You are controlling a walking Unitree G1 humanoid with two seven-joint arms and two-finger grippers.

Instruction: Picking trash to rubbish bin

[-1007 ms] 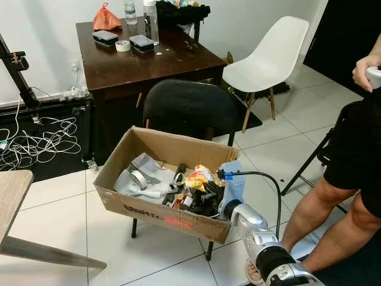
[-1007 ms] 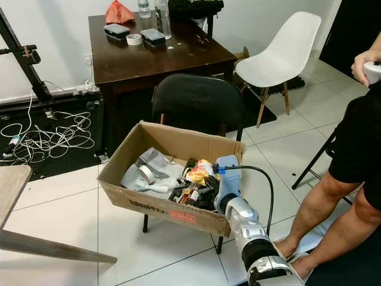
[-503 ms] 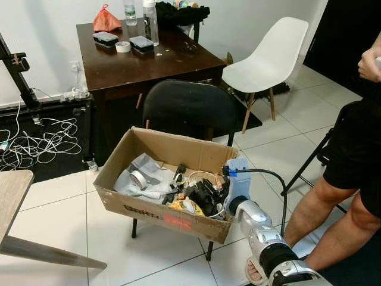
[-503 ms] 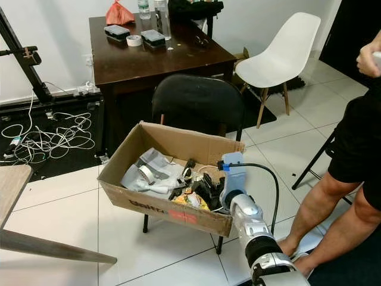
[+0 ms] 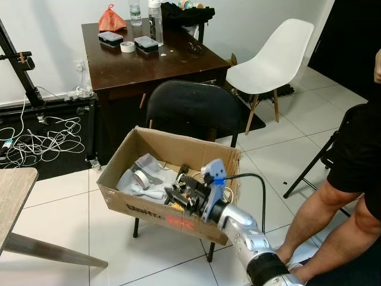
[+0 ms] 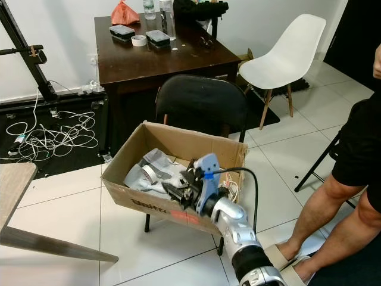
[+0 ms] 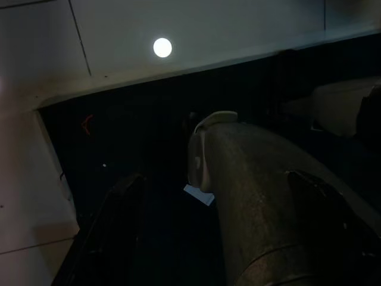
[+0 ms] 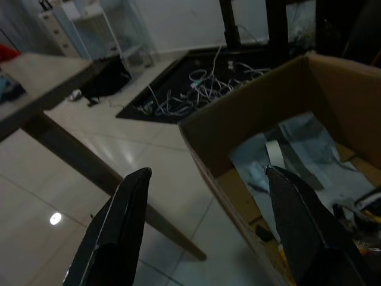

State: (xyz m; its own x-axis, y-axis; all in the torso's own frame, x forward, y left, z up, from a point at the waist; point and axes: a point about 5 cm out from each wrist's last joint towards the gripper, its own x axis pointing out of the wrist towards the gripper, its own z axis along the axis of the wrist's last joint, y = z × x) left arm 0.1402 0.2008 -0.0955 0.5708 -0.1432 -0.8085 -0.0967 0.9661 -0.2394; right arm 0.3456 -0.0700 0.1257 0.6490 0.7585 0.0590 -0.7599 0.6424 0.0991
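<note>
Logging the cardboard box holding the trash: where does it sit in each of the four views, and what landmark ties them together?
Left eye view: cardboard box at centre, on the black chair.
Right eye view: centre, slightly left.
Left wrist view: too dark to make the box out.
Right wrist view: at the right edge, its near corner toward the middle.
Shared landmark: the tangled white cables on the floor beyond the box.

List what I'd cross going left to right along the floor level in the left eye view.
Wooden table corner → cardboard box → right gripper → person's legs.
</note>
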